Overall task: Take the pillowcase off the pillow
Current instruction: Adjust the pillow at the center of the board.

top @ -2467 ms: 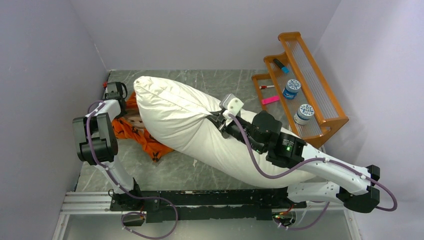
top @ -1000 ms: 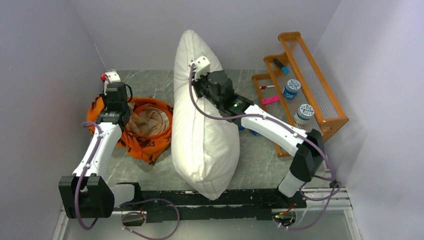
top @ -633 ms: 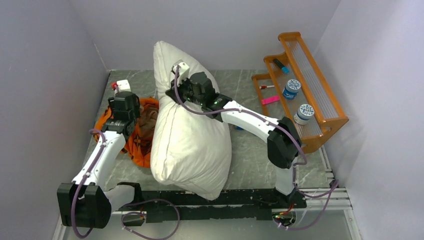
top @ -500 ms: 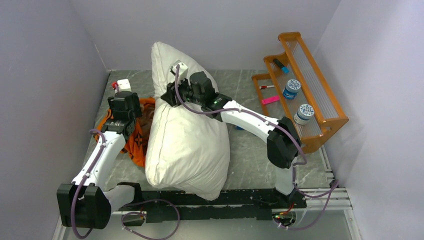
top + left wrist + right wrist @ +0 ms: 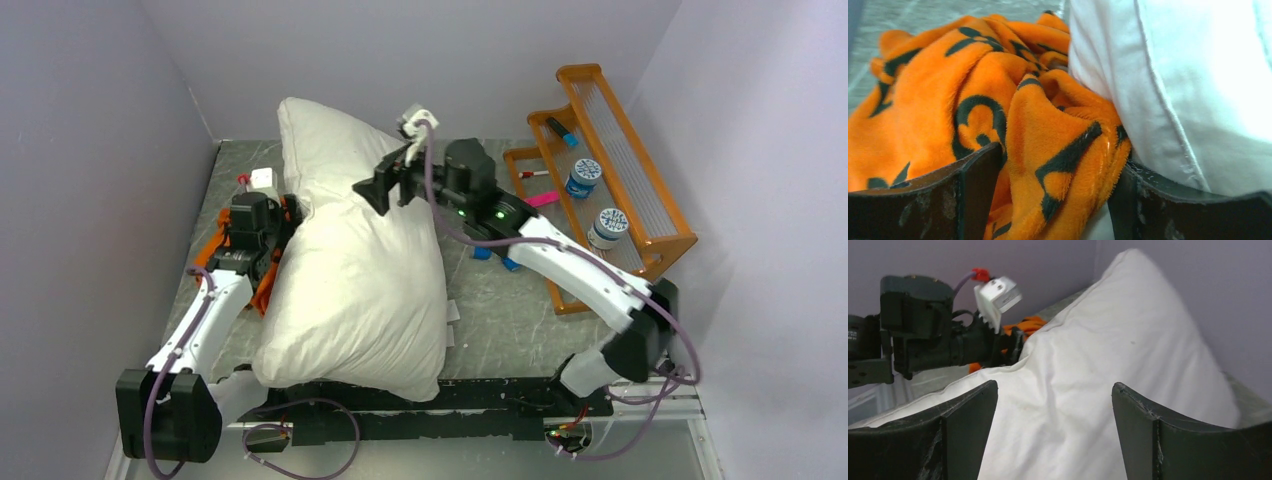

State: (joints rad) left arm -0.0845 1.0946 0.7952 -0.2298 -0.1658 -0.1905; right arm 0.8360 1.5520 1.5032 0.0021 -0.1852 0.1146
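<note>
The white pillow stands tilted on the table, out of its cover. The orange pillowcase with dark motifs is bunched at the pillow's left edge and mostly hidden under it. My left gripper sits low by that edge. In the left wrist view its jaws stand apart with a loose fold of the pillowcase between them, and the pillow presses against the right finger. My right gripper hovers over the pillow's far part; its fingers are spread wide above the white fabric and hold nothing.
An orange wooden rack stands at the right, holding two blue-labelled jars, a marker and a pink item. Small blue objects lie on the table under the right arm. Grey walls close in on the left, back and right.
The pillow, held upright a second ago, now leans leftward over the pillowcase. Both grippers have opened; the right one let go of the pillow and drew back to the right.
</note>
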